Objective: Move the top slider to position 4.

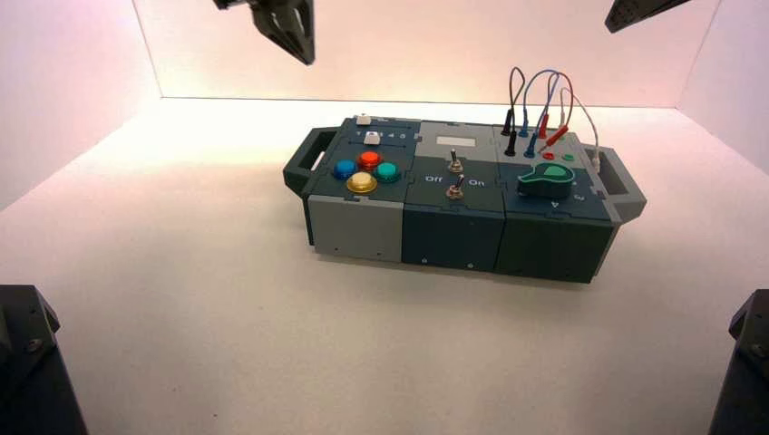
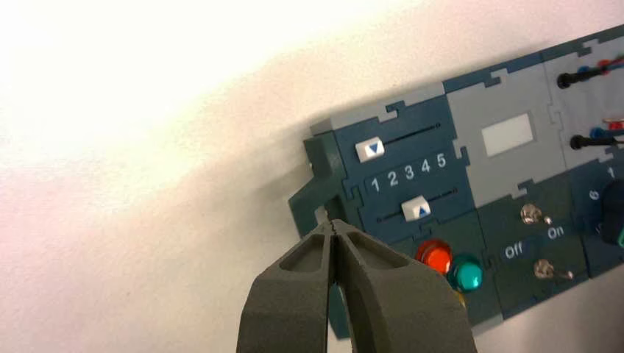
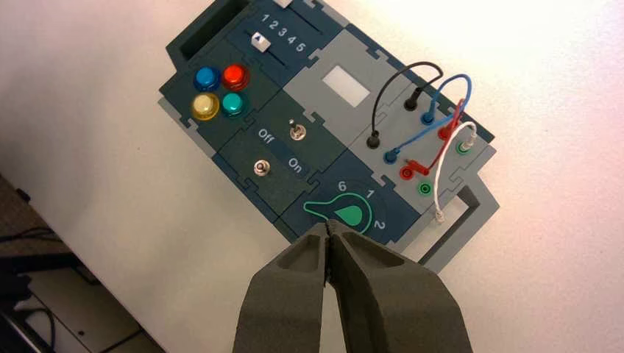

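The top slider (image 2: 370, 149) is a tiny white knob with a blue arrow, on the track along the box's far edge. It sits near the digit 1 end of the numeral row. The digit 4 (image 2: 425, 166) is printed white on the teal panel, to the knob's side towards 5. In the high view the slider (image 1: 364, 119) is at the box's far left corner. My left gripper (image 2: 335, 226) is shut and empty, raised above and behind the box's left end (image 1: 290, 27). My right gripper (image 3: 326, 226) is shut and empty, high at the back right (image 1: 644, 11).
A second, squarer white slider (image 2: 416, 209) lies below the numerals. Round coloured buttons (image 1: 363, 169), two toggle switches (image 1: 455, 177), a green knob (image 1: 547, 178) and plugged wires (image 1: 540, 109) fill the rest of the box. Handles stick out at both ends.
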### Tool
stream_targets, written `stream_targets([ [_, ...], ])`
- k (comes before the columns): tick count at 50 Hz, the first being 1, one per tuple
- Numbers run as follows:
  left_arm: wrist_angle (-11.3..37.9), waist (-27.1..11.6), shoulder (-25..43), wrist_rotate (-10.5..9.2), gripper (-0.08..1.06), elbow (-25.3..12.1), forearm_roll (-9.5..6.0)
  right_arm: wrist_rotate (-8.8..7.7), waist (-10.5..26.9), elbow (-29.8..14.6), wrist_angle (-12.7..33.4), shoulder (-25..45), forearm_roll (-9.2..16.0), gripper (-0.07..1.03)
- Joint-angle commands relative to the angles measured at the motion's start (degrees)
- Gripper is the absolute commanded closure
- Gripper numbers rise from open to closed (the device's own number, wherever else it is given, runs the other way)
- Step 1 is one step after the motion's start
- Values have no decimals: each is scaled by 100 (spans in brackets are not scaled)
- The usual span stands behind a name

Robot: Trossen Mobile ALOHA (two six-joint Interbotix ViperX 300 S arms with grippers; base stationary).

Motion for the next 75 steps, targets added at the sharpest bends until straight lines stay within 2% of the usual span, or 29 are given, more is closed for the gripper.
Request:
stream_targets([
  [1, -26, -141, 62, -26, 101, -281, -9, -53, 53, -70, -35, 53, 9, 98],
  [8, -53, -193, 316, -70, 101, -448, 26, -53, 97, -79, -44, 53, 18, 98],
  [13, -97, -211, 562, -220, 101, -519, 70, -53, 97, -79, -79, 53, 18, 98],
  [23, -237, -264, 817, -343, 101, -589, 105, -53, 97, -88, -105, 62, 18, 98],
  [30, -308, -334, 984, -571, 101, -668, 185, -53, 105, -97, -97, 70, 18, 98],
  [37, -352, -466, 1055, -853, 101, -729, 387, -53, 97, -88, -97, 62, 18, 98],
  [40, -396, -527, 1081, -1055, 101, -738, 527, -53, 97, -88, -105, 62, 26, 98],
  [43, -448, -606, 1143, -1345, 101, -756, 773, -53, 97, -88, -114, 62, 26, 98],
  [46, -448, -624, 1169, -1424, 101, -765, 853, -53, 97, -88, -123, 62, 26, 98],
  [48, -439, -703, 1239, -1644, 101, -791, 1020, -53, 97, -97, -123, 62, 26, 98],
  [58, -439, -738, 1257, -1687, 101, -800, 1020, -44, 97, -97, -123, 44, 35, 98],
  [75, -448, -782, 1301, -1705, 101, -800, 932, -44, 97, -105, -123, 35, 35, 98],
])
